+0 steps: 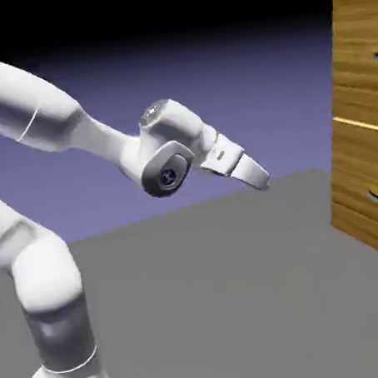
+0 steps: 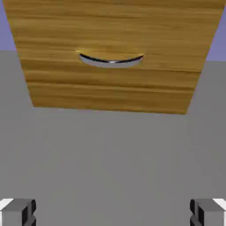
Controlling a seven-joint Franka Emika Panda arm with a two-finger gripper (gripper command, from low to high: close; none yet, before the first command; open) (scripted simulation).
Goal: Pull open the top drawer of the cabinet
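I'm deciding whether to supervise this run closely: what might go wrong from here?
The open gripper points down toward the lower drawer's curved metal handle, so it may hook that instead of the top one. The wide gap to the golden-brown wooden cabinet leaves room for misalignment.

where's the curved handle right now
On the cabinet's lower drawer, below the pale seam, near the exterior view's right edge; the hand view shows the handle above the middle.

Looks like a simulated robotics lab setup tbh
Smooth rendered white robot arm point(image 1: 166, 149) on a plain grey surface point(image 1: 216, 306), flat blue-violet backdrop point(image 1: 214, 97) behind, and just a boxy wood-grain cabinet point(image 1: 368, 152) out ahead of the hand.
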